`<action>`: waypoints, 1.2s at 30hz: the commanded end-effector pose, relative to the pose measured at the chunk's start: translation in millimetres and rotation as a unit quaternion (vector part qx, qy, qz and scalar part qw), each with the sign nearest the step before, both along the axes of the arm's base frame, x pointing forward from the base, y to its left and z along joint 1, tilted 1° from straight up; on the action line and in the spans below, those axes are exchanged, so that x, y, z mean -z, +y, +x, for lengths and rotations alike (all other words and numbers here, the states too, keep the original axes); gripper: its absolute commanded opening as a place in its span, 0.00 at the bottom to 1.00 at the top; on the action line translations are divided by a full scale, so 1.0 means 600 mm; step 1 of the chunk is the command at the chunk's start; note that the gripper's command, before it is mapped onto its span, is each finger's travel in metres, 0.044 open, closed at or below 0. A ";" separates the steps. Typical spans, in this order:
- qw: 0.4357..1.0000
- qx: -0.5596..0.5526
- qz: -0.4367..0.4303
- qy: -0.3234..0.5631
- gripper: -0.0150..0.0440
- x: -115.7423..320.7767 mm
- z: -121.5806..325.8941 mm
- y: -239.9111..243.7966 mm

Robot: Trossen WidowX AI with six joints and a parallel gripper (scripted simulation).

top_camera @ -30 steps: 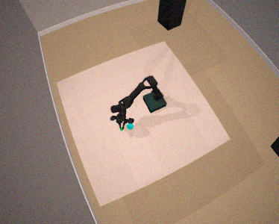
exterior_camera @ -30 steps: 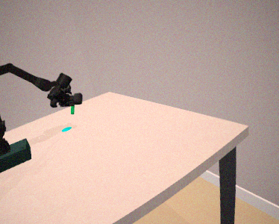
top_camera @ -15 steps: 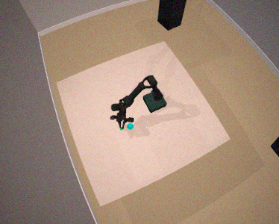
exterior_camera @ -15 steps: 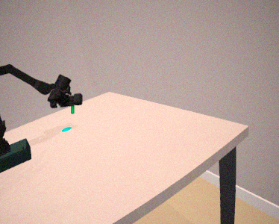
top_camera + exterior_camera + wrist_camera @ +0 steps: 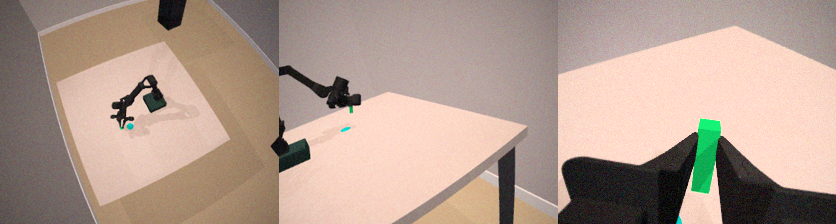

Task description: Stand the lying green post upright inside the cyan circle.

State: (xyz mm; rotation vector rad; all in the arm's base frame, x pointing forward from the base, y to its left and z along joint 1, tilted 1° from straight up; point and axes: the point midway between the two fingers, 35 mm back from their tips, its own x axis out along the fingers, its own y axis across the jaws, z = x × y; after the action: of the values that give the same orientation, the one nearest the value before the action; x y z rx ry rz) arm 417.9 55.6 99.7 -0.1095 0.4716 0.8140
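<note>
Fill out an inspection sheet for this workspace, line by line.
Surface: pale table top, one dark leg visible.
Job's things: green post held roughly upright in the air, not yet lowered onto the cyan circle below.
Clutter: nothing seen.
Grippers: end effector shut on the green post.
Cables: nothing seen.
Surroundings: dark green base on the table, tan floor, grey wall, dark block on the floor.
</note>
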 end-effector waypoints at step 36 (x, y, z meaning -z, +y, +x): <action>0.994 -0.028 0.071 -0.073 0.29 -0.015 -0.042 -0.016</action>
State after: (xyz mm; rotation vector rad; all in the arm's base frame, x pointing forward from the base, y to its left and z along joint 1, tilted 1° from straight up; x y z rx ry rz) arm 396.3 46.6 108.3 -0.0585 0.2856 0.8776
